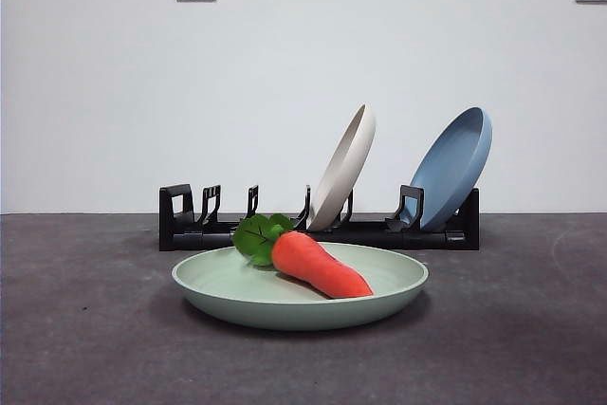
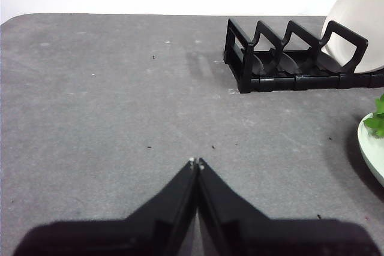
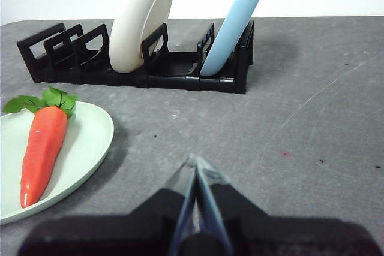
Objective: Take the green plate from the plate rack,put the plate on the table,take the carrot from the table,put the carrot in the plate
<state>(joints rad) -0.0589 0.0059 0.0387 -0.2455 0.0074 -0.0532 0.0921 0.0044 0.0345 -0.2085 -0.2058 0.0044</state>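
Looks done, or as near as makes no diff. The green plate (image 1: pixel 300 289) lies flat on the table (image 1: pixel 85 329), just in front of the plate rack (image 1: pixel 319 220), and the carrot (image 1: pixel 321 265) lies inside it, leafy end toward the rack, tip pointing toward the front, resting on the plate's floor w/ the tip close to the rim. Nothing is touching either one.

Rack holds two others: the cream plate (image 1: pixel 344 168) leaning in a middle slot and the blue plate (image 1: pixel 453 168) at the far end. The slots at the other end stand bare, so the green one presumably came from there, tho that's my guess from the layout.

Both arms are pulled back, low over the table. The left gripper (image 2: pixel 197 163) has its jaws pressed together, tips meeting, nothing btwn them; it hangs over bare table w/ the rack's empty end ahead and only a sliver of the green plate at the frame's edge. The right gripper (image 3: pixel 193 161) is likewise closed on nothing, tips together, off to the side of the plate and well clear of the carrot. Neither shows in the front view.

So, by my read, the last step (carrot into plate) is finished. Next move calls for nothing fussy: keep both arms clear of plate and rack.
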